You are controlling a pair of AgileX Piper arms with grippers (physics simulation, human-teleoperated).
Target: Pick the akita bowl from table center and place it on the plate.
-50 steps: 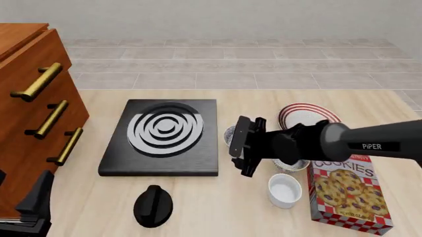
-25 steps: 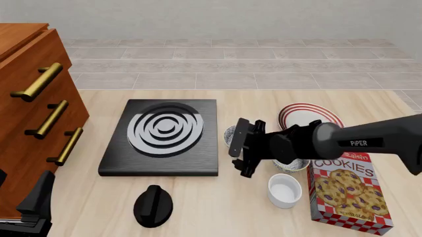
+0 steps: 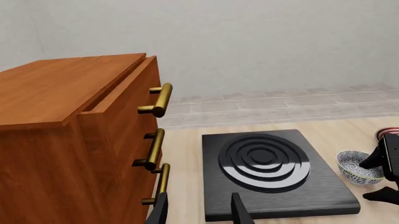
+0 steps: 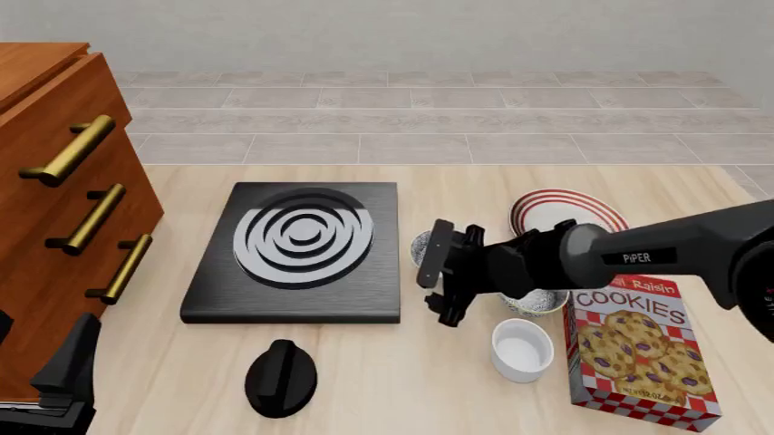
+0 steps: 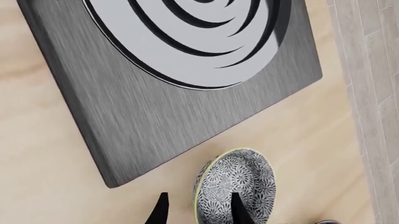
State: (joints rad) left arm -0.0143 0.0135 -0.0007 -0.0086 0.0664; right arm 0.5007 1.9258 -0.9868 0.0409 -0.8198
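Akita bowl [image 4: 420, 245] sits on the worktop [image 4: 400, 399] at its centre, just right of the black hob slab's right edge, well short of the plate. It is not lifted.

The right pincer [image 4: 438, 275] has crept a little left and farther over the last second, closing on the bowl. Its wrist view shows the prongs parted, one outside the bowl's wall and one over the pale speckled inside (nothing pinched yet). I judge the approach nearly done. What remains is the squeeze on the rim, the lift, and a carry right and far to the plate.

The left pincer [image 3: 199, 214] hangs at the near left corner, parted and holding nothing.

Counted from left to right:
- One wooden drawer chest [image 4: 49, 181] with three brass handles.
- One hob slab [image 4: 303, 245] with pale rings.
- One black knob [image 4: 281, 376], near of the slab.
- Two speckled bowls: the akita bowl, and a second bowl [image 4: 532, 304] mostly hidden under the right arm.
- One white cup [image 4: 523, 352], near of that second bowl.
- One plate [image 4: 566, 194], red-striped, far of the arm (bare as far as I can see).
- One cookie box [image 4: 635, 353], rightmost.
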